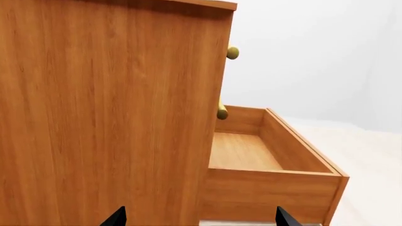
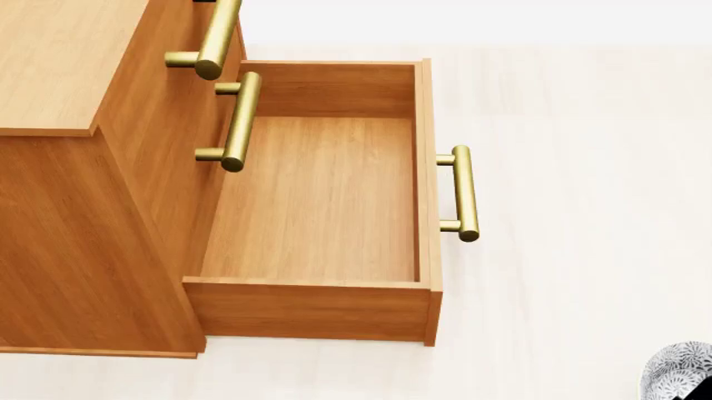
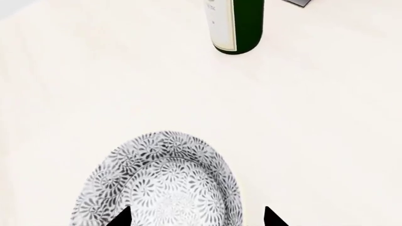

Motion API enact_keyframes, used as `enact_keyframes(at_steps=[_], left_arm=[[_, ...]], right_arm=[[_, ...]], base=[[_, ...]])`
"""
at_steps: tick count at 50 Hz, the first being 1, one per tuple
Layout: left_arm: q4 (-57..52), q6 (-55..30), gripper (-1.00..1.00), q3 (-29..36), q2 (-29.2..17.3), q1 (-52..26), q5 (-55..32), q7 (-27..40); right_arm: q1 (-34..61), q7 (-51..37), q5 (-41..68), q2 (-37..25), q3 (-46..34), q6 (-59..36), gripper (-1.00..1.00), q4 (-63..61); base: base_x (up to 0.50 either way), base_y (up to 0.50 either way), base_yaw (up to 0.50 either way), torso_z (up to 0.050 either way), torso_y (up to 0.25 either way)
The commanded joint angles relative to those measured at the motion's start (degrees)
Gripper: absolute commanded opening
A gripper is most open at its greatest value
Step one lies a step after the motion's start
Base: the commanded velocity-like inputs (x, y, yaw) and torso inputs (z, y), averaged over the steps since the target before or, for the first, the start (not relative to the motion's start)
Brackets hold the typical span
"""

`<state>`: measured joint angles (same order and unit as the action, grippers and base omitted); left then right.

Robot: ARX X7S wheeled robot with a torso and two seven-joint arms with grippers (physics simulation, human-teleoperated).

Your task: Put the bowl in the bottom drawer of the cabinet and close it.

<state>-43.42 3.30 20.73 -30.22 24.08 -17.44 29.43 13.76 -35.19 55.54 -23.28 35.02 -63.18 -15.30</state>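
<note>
One orange-brown wooden cabinet [image 2: 67, 208] shows three brass bar handles. Its bottom drawer [image 2: 323, 200] is pulled out and holds nothing. One floral bowl [image 2: 681, 375] sits right of the drawer, well apart. One dark bottle [image 3: 237, 26] stands beyond it. Left gripper [image 1: 199, 217] spread, empty; right gripper [image 3: 197, 217] straddles the bowl's rim, grip unclear.
</note>
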Motion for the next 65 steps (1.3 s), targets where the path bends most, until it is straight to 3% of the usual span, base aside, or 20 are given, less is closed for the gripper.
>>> enact_keyframes(at_steps=[1,48,49,65], left_arm=[[0.7,0.37,1.0,0.17,-0.02,-0.2,-0.08,-0.07],[1.48,0.85,1.0,0.9,-0.35,-0.45,-0.15,0.32],[1.36,0.76,1.0,0.91,-0.39,-0.45,-0.14,0.36],[1.73,0.85,1.0,1.27,-0.38,-0.78,-0.16,0.42]], right_arm=[[-0.51,0.5,-0.73,0.22,-0.62,1.07,1.0,0.86],[0.69,2.99,-2.98,0.91,-3.06,5.33,1.0,7.04],[0.68,3.11,-3.06,0.86,-3.15,5.44,-1.0,7.13],[0.45,2.76,-2.28,0.9,-2.74,5.33,-1.0,6.59]], base=[[0.0,0.0,0.0,0.0,0.0],[0.0,0.0,0.0,0.0,0.0],[0.0,0.0,0.0,0.0,0.0],[0.0,0.0,0.0,0.0,0.0]])
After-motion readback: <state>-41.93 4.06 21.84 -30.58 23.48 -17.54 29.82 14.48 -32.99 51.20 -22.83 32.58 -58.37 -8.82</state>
